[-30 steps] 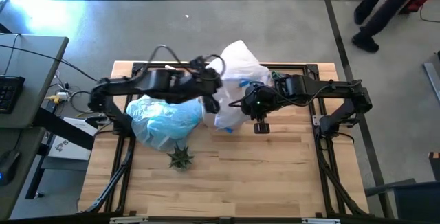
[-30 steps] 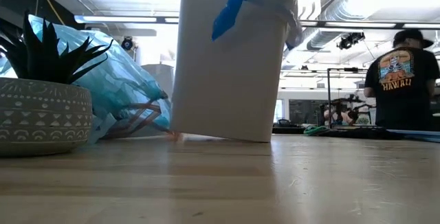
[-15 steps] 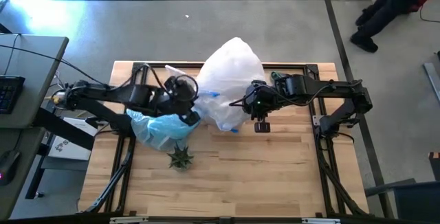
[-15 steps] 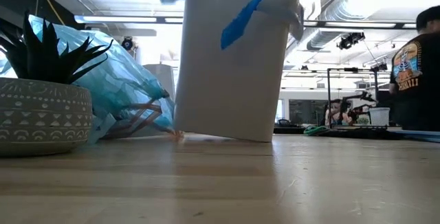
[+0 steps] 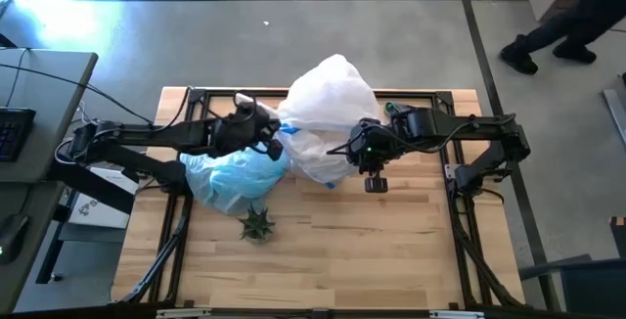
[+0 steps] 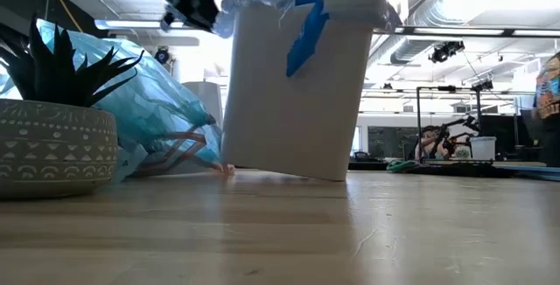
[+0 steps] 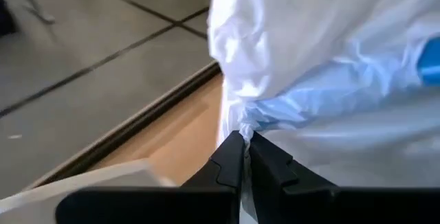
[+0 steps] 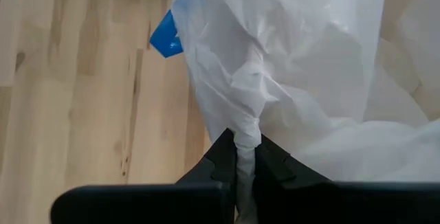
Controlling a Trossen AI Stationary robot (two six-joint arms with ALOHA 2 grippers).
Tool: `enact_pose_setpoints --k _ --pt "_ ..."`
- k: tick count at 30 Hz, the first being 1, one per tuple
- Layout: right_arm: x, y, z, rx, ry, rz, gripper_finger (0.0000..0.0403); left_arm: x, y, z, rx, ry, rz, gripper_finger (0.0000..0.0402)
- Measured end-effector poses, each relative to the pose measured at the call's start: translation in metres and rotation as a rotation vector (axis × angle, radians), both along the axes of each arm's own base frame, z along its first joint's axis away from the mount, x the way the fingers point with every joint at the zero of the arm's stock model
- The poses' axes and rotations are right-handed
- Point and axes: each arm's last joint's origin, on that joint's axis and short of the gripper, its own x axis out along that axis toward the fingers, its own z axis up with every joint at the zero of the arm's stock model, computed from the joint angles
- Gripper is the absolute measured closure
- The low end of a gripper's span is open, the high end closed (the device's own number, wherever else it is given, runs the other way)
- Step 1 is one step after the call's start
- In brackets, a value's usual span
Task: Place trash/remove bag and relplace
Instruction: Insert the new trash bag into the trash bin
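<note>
So both grippers, left gripper (image 7: 242, 141) and right gripper (image 8: 245, 145), are pinching the white bag (image 5: 328, 104) over the bin (image 6: 293, 93), fingers clamped on opposite edges. Full blue bag (image 5: 230, 177) is sitting beside it. Next they probably need to be stretching it over the rim.

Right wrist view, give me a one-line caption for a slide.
Right tool shut on a pinched fold of the white bag above the wooden table.

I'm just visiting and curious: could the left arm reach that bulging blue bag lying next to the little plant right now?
Probably not at once. The blue bag lies just below the left gripper with nothing between, but that gripper is shut on the white bag over the white bin, so it would have to let go first.
</note>
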Motion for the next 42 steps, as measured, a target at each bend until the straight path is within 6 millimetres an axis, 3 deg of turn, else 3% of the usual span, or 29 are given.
enact_pose_setpoints --k 5,10,24,34,42 --pt "-0.001 0.005 -0.001 0.008 0.009 0.011 0.0401 0.007 0.018 -0.005 -0.025 -0.098 -0.023 0.0401" --pt "-0.004 0.004 -0.001 0.016 0.031 -0.001 0.0401 0.006 0.021 0.002 -0.026 -0.142 -0.094 0.0390" --pt "-0.006 0.004 0.001 0.013 0.026 0.022 0.0401 -0.007 0.027 0.000 -0.121 -0.116 -0.061 0.0225" --pt "-0.006 0.005 0.001 0.016 0.025 0.032 0.0401 -0.032 0.008 0.032 -0.024 -0.254 -0.122 0.0188" --pt "-0.006 0.005 0.001 0.035 0.029 0.040 0.0401 -0.037 -0.015 0.038 0.246 -0.119 -0.080 0.0188"
